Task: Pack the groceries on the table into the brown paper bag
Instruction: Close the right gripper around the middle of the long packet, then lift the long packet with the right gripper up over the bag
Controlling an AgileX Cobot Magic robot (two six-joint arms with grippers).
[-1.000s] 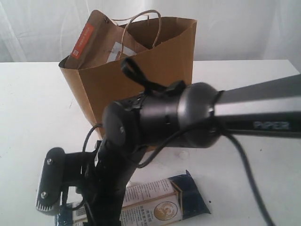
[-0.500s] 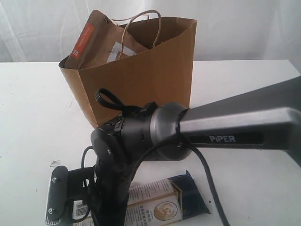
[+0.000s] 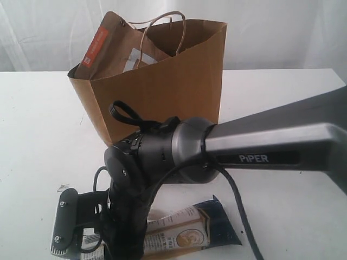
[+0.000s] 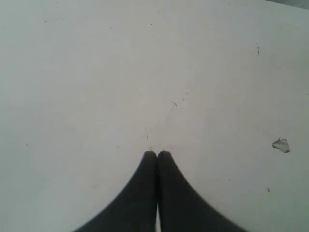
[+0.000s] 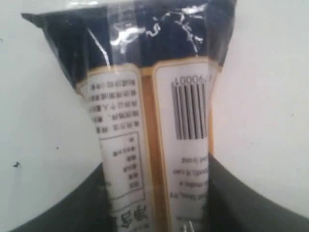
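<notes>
The brown paper bag (image 3: 162,92) stands upright at the back of the table (image 3: 32,119), with the brown pouch (image 3: 116,49) sticking out of its top. The long blue-white packet (image 3: 184,235) lies flat near the front edge. My right arm reaches across low over it. The right gripper (image 5: 157,164) has a dark finger pressed against each long side of the packet (image 5: 149,111), near its barcode end. In the exterior view one finger (image 3: 64,230) shows at the packet's left end. My left gripper (image 4: 157,153) is shut over bare table, holding nothing. No other groceries show.
A tiny white crumpled scrap (image 3: 63,187) lies left of the right gripper, and another scrap (image 4: 281,145) lies beside the left gripper. A white curtain hangs behind the table. The right arm's thick grey link (image 3: 271,146) spans the front right of the exterior view.
The right arm swung down from level with the bag's lower part to just above the table, bringing the gripper onto the packet. Over the last half second it barely moved.
</notes>
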